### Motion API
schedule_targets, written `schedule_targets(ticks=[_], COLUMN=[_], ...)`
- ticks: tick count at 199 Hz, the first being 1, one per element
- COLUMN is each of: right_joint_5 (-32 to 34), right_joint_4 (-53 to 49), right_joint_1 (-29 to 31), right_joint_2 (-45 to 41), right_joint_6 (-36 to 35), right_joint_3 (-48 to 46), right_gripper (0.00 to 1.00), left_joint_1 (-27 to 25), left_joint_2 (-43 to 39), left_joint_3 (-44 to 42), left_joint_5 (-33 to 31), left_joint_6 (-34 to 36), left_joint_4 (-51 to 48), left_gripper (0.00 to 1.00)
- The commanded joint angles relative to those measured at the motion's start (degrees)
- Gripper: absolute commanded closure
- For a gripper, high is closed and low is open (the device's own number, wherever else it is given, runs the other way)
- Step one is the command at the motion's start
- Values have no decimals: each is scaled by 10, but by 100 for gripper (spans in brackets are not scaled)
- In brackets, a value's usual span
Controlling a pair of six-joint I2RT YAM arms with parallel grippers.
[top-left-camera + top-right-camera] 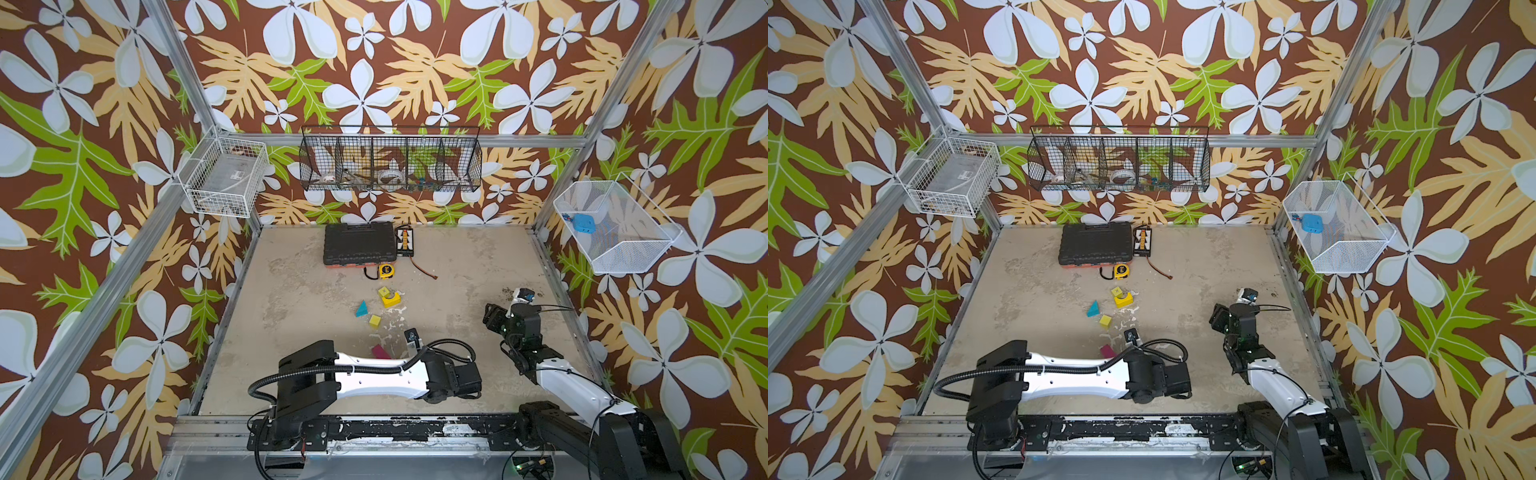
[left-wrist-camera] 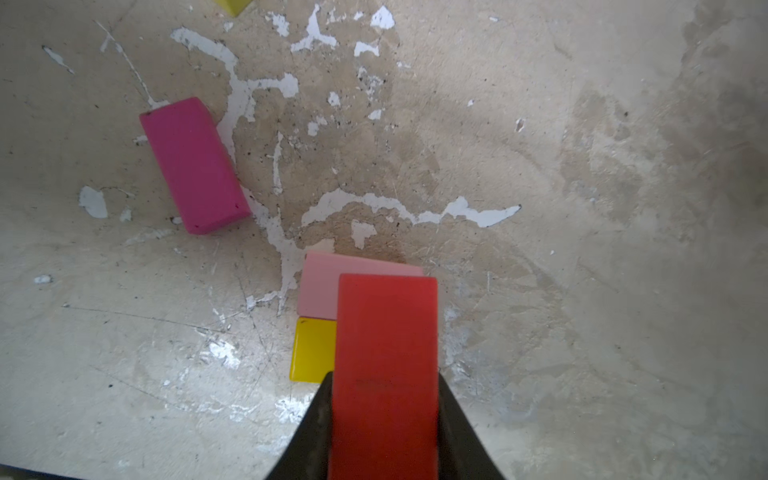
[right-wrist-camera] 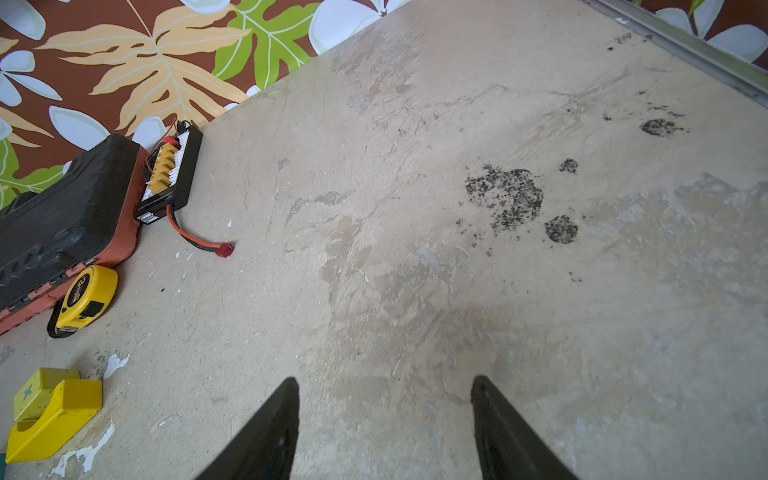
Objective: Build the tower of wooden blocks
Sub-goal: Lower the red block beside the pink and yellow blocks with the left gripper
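Nearest: black base rail (image 1: 374, 432) along near edge, both arms mounted on it. Left arm (image 1: 374, 374) lies low across near-centre of table (image 1: 457, 266) and hides the build spot in both top views. Metal frame rail (image 1: 556, 282) bounds right edge; same on left side. Open room: right half of table, w/ only dark stains (image 3: 505, 199) far-right, and a bare strip along the left.

Far-centre by wall: black case (image 1: 359, 244), connector board (image 1: 403, 242) just right of it, tape measure (image 1: 386, 271) at case's near edge. Centre: yellow arch (image 1: 392, 300) w/ small yellow cube (image 1: 383, 291) touching it; teal wedge (image 1: 361, 309) and another yellow cube (image 1: 375, 320) nearer and left, apart. Magenta brick (image 2: 193, 166) lies flat just left of left gripper (image 2: 384, 374).

Left gripper is clamped on red brick (image 2: 386, 324) by its long sides, over pink block (image 2: 320, 286) and yellow block (image 2: 313, 349), which lie flat and touching. Can't tell if red rests on them. Right gripper (image 3: 385, 379): at right, jaws apart, nothing between, bare table below.
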Motion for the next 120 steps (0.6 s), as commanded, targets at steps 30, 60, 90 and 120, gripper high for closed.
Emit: schedule_targets(ticks=[30, 60, 90, 120], right_joint_5=[-2, -2, -2, -2], right_joint_4=[11, 11, 11, 12], right_joint_1=[1, 0, 0, 0], right_joint_2=[-2, -1, 0, 1], right_joint_6=[-1, -2, -3, -2], right_joint_3=[1, 1, 1, 1], right_gripper=[34, 34, 35, 34], left_joint_1=[-1, 0, 0, 2], left_joint_2=[24, 43, 61, 75], left_joint_3=[16, 31, 48, 65], left_joint_5=[-4, -1, -4, -6], left_joint_6=[-16, 4, 30, 42], left_joint_4=[-43, -41, -37, -47], left_gripper=[100, 100, 100, 100])
